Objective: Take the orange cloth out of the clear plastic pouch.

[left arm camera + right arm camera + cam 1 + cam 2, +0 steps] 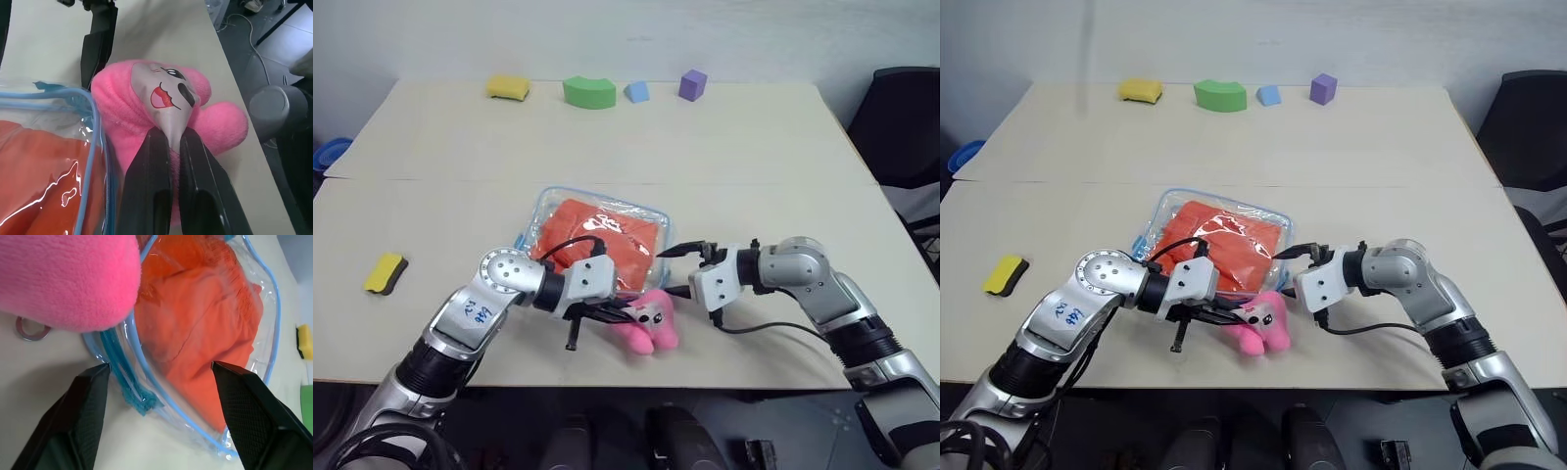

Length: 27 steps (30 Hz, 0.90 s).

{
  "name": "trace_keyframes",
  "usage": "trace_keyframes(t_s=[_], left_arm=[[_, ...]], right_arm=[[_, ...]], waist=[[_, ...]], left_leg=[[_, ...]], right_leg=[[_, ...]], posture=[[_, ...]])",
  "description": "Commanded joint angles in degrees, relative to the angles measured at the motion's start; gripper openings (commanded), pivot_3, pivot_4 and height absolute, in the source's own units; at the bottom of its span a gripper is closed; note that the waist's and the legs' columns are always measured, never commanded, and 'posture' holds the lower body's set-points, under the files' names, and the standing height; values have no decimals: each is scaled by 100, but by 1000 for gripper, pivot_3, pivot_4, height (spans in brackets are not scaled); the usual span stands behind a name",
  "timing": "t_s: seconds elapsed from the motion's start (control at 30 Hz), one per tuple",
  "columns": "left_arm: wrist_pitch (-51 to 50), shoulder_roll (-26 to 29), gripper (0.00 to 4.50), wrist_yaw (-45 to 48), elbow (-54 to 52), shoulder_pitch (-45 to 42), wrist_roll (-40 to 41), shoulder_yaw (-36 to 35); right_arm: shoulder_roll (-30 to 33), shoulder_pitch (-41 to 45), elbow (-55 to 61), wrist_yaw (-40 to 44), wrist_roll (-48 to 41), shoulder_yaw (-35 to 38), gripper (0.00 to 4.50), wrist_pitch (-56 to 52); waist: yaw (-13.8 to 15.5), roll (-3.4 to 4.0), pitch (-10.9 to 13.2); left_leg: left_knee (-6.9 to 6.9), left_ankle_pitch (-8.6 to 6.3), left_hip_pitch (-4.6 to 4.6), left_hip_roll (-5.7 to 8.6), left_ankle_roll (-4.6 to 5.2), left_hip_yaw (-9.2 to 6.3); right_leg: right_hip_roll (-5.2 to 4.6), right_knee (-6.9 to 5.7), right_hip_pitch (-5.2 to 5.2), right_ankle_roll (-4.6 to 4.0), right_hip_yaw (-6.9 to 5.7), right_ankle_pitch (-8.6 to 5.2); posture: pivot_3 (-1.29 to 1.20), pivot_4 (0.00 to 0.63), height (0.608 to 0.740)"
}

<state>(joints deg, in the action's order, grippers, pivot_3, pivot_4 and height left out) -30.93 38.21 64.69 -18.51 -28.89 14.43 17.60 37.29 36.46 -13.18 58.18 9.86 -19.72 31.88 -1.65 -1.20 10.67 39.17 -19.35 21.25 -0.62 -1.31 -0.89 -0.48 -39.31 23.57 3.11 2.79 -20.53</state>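
The orange cloth point(597, 235) lies wrinkled inside the clear plastic pouch point(544, 204), which rests flat near the table's front and has light blue trim. A pink plush toy point(651, 331) sits against the pouch's near right corner. My left gripper point(631, 315) is shut on the toy's beige face patch point(164, 105), right beside the pouch's edge. My right gripper point(666, 272) is open at the pouch's right end, one finger point(90, 416) on each side of the blue-trimmed opening point(139, 396), with nothing held. The cloth point(205, 308) shows through the plastic just past those fingers.
At the table's far edge stand a yellow block point(508, 88), a green arch point(588, 92), a blue block point(636, 92) and a purple cube point(693, 84). A yellow sponge point(385, 272) lies at front left. A metal ring point(30, 329) lies by the toy. A black chair point(901, 117) stands right.
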Motion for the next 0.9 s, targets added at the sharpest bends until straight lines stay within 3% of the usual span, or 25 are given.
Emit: trace_keyframes(t_s=[0.03,0.13,0.3,0.53,0.7,0.9], left_arm=[[-133,40,0,-151,-348,40,97,-151],[-210,22,0,-249,-388,63,102,-166],[-236,86,0,-395,-406,264,87,-230],[-439,583,0,-677,-811,1407,369,-1127],[-455,950,0,-886,-953,2640,617,-2424],[-694,1245,0,-979,-115,3141,1085,-4351]], right_arm=[[-132,178,-96,14,-112,-30,2514,195],[-190,217,-120,57,-185,-11,1382,190],[-148,297,-203,153,-201,26,52,232],[38,443,-520,239,-220,156,52,308],[250,578,-857,334,-264,199,52,616],[522,602,-1228,440,-408,237,52,1087]], waist=[[-1,0,0],[-2,0,0],[-14,0,0],[-18,0,0],[-18,0,0],[-20,1,1]], left_leg=[[0,0,0,0,0,0],[0,0,-1,-1,-1,0],[0,0,-1,-1,-1,0],[-1,0,-2,-3,-1,-1],[-4,-7,-3,-4,12,-3],[-4,-15,-5,-4,26,-5]], right_leg=[[0,-1,1,0,0,0],[1,-5,1,0,0,0],[1,-7,2,0,0,0],[1,-8,4,0,0,0],[-2,-1,2,-2,-2,-1],[-3,-3,1,-5,-6,-2]], posture=[[0,150,740],[0,150,740],[0,150,740],[0,150,740],[0,150,740],[0,150,740]])
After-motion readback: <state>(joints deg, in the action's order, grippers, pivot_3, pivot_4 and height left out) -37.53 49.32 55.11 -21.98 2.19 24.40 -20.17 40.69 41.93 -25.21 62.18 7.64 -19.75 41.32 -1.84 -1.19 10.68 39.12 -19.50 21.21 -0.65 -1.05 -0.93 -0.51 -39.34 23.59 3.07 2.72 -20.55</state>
